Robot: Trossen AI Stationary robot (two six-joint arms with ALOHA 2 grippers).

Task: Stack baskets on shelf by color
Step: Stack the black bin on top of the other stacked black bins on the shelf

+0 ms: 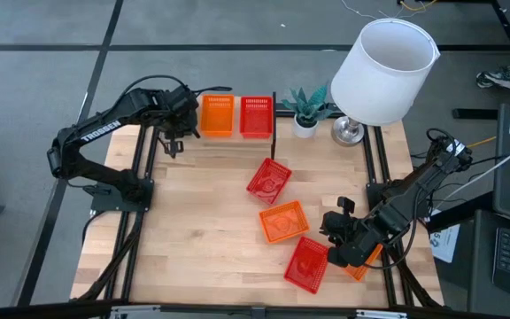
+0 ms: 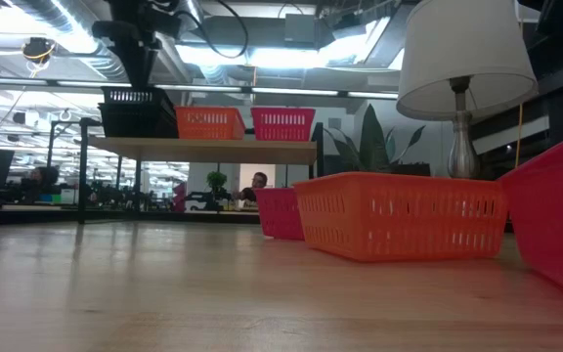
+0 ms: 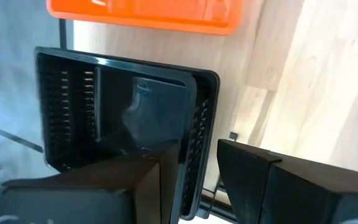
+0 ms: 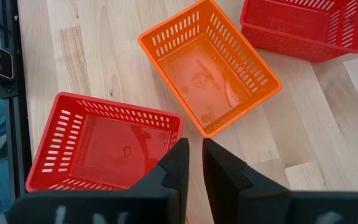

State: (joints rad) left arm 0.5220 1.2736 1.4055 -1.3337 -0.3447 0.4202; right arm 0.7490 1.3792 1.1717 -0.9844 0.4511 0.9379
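A nested stack of black baskets (image 2: 137, 112) rests on the shelf (image 2: 203, 150) at its left end. An orange basket (image 1: 218, 115) and a red basket (image 1: 256, 115) stand beside it. My left gripper (image 3: 199, 177) is open over the stack. One finger is inside the top black basket (image 3: 123, 118), the other outside its wall. On the table lie two red baskets (image 1: 268, 180) (image 1: 306, 263) and an orange one (image 1: 283, 221). Another orange basket (image 1: 362, 264) is partly under my right arm. My right gripper (image 4: 195, 163) is shut above bare table, by the near red basket (image 4: 104, 146).
A white-shaded lamp (image 1: 383, 66) and a small potted plant (image 1: 306, 108) stand at the table's far right, beside the shelf. The left half of the tabletop (image 1: 184, 221) is bare wood. In the low view a person (image 2: 258, 183) sits in the room beyond.
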